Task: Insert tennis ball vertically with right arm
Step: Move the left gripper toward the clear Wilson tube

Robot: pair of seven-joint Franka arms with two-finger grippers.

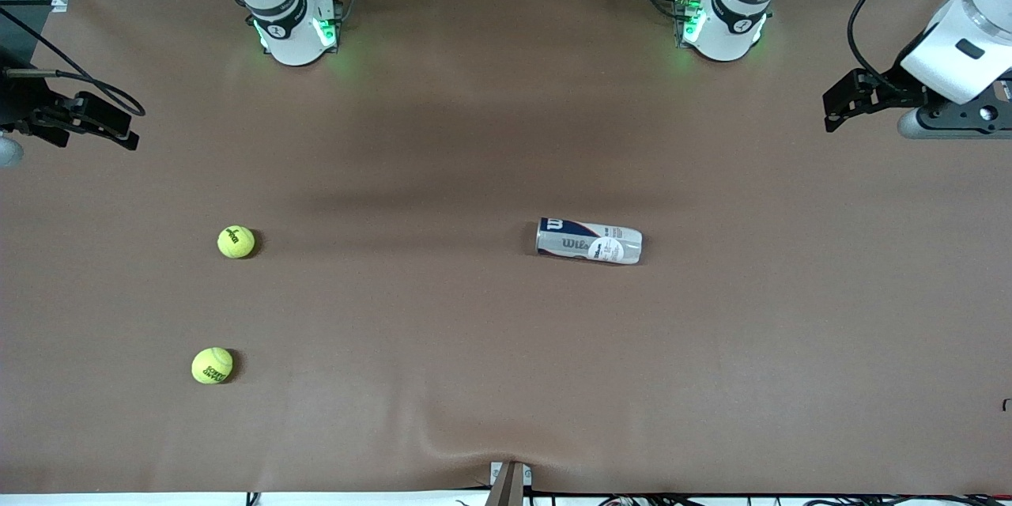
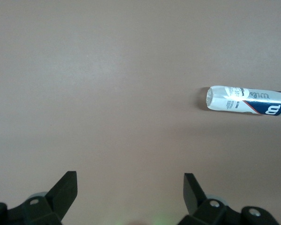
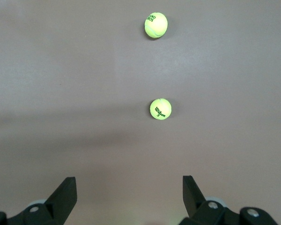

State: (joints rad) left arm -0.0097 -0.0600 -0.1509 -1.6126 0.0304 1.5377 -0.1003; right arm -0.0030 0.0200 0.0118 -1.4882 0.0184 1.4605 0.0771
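Two tennis balls (image 1: 236, 242) (image 1: 212, 365) lie apart toward the right arm's end of the brown table (image 1: 443, 379). Well apart, the Wilson can (image 1: 589, 240) lies on its side mid-table. Both the right gripper (image 3: 129, 193) and left gripper (image 2: 130, 190) hover open, empty; only wrist views show their spread fingers.

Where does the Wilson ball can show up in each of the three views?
Front view: the ball can lies on its side on the brown table, toward the left arm's end, apart from both tennis balls.
Left wrist view: the can lies on its side, with the open left gripper in the foreground.
Right wrist view: not in it; only two tennis balls show.
Shared landmark: the brown table surface.
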